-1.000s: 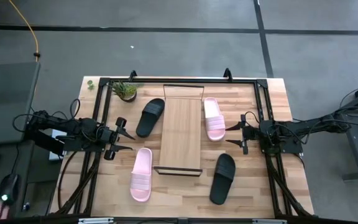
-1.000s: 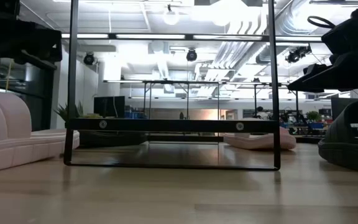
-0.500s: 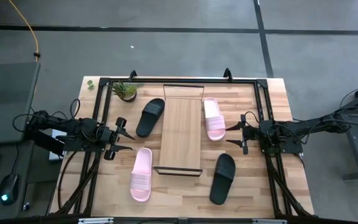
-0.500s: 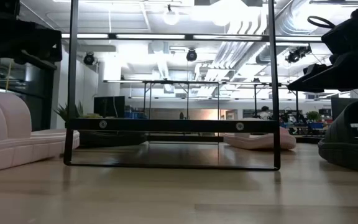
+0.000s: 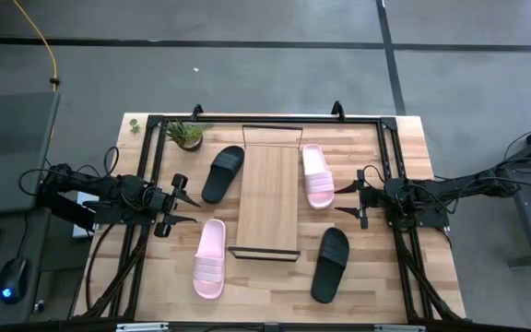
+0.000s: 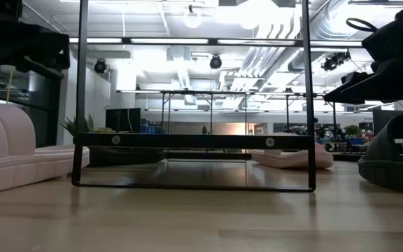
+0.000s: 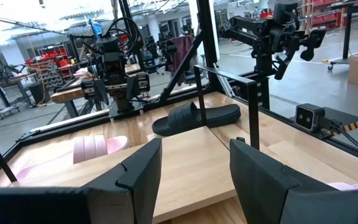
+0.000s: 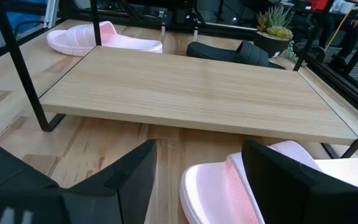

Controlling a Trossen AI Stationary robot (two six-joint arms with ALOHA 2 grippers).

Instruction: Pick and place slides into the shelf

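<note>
The long light-wood shelf [image 5: 267,198] stands mid-table, bare. Two matte black slides [image 5: 222,172] [image 5: 329,264] and two pale pink slides [image 5: 209,258] [image 5: 317,175] flank it. Left gripper [image 5: 181,202] and right gripper [image 5: 348,201] hover spread, empty. No readable writing.
</note>
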